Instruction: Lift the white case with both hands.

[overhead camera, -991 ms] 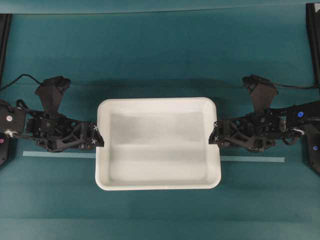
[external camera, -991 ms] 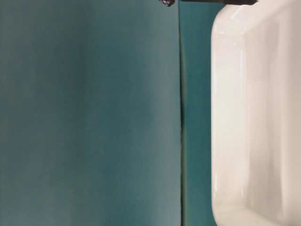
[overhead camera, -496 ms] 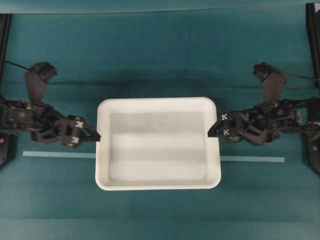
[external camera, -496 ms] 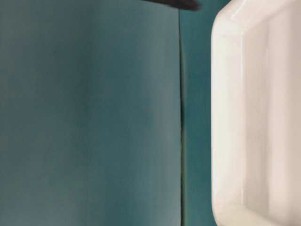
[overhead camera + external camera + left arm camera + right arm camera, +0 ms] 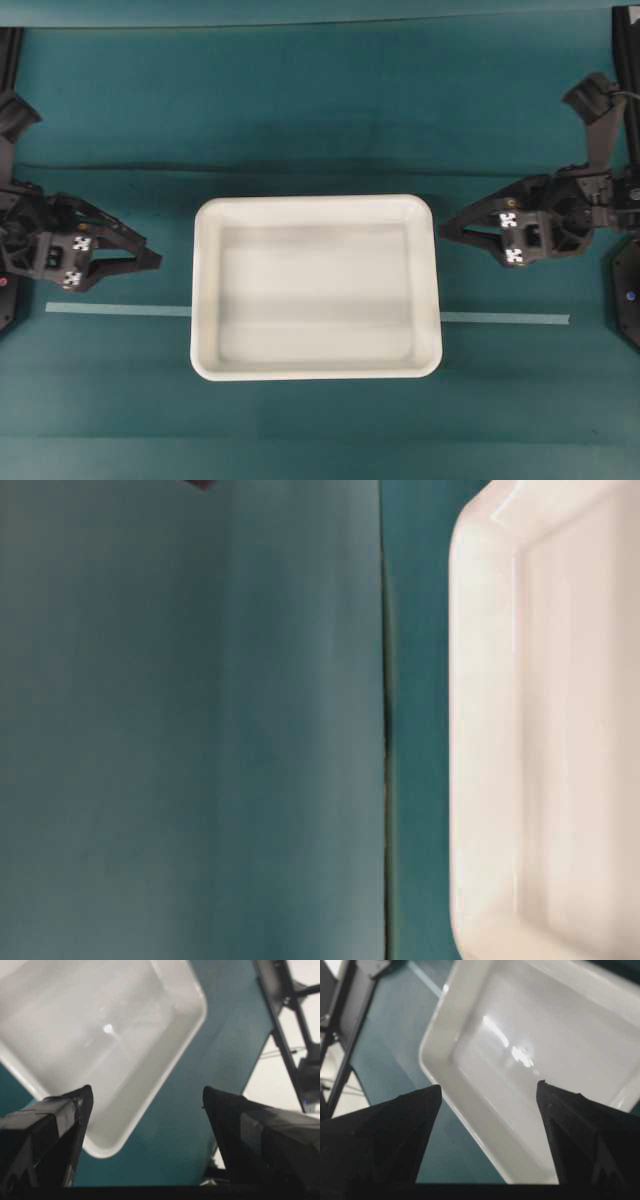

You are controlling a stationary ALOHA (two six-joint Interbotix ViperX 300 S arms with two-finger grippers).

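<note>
Between the left jaws [image 5: 148, 258], spread wide, there is only air and teal surface [image 5: 320, 120]; the same holds for the right jaws [image 5: 452, 228], also spread, with nothing pinched in either. In the left wrist view the two dark fingers [image 5: 45, 1135] frame a corner of the case [image 5: 100, 1035] from a tilted angle, and in the right wrist view the other pair of fingers [image 5: 390, 1130] frames its opposite end [image 5: 530, 1060], so each opening faces one short side of the case. Just ahead of both sets of jaws, and apart from them on each side, the case [image 5: 316, 286] lies flat on the surface, midway between the two, its rolled rim clear of any contact and its inside bare. That placement suits a two-handed lift: the case is far wider than either opening, so one short rim for each arm is, in my judgement, the only workable hold. Beyond the case, a thin pale tape strip [image 5: 505, 319] runs across the surface under it, showing on both sides, probably as a placement mark. The table-level view shows one side of the case from above [image 5: 480, 730], with its rim and part of its inside. As things lie, the lift is not in hand; both jaws would need to reach the rims.
</note>
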